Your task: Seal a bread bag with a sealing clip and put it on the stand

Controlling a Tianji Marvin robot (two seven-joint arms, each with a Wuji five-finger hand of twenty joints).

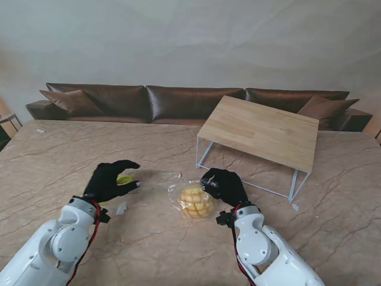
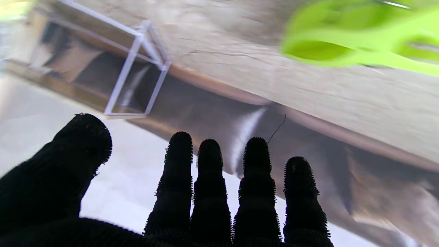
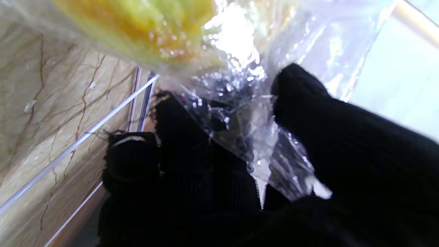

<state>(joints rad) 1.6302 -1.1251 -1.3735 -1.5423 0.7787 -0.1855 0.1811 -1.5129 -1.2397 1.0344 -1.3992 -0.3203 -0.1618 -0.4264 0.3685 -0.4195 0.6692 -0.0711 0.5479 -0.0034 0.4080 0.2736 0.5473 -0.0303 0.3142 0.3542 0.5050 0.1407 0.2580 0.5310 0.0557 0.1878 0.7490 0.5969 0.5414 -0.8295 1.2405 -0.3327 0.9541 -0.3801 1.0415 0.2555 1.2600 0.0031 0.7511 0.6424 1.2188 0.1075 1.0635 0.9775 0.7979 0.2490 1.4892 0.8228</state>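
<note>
A yellow bread roll (image 1: pixel 197 201) lies in a clear plastic bag (image 1: pixel 178 186) on the marble table (image 1: pixel 71 149), in the middle, near to me. My right hand (image 1: pixel 225 185) is shut on the bag's loose plastic (image 3: pixel 240 113), which is pinched between thumb (image 3: pixel 308 103) and fingers (image 3: pixel 178 137), with the bread (image 3: pixel 144 24) right beside it. A green sealing clip (image 1: pixel 125 179) lies on the table to the left of the bag. My left hand (image 1: pixel 110 182) hovers over the clip, open, its fingers (image 2: pixel 209 178) straight; the clip (image 2: pixel 356 37) looks blurred. The stand (image 1: pixel 262 128) has a wooden top on white legs, at the far right.
A brown leather sofa (image 1: pixel 178 101) runs along the table's far edge. A small white scrap (image 1: pixel 121 207) lies just near my left hand, and another bit (image 1: pixel 295 207) sits by the stand's nearest leg. A chair (image 1: pixel 9 122) shows at the far left edge.
</note>
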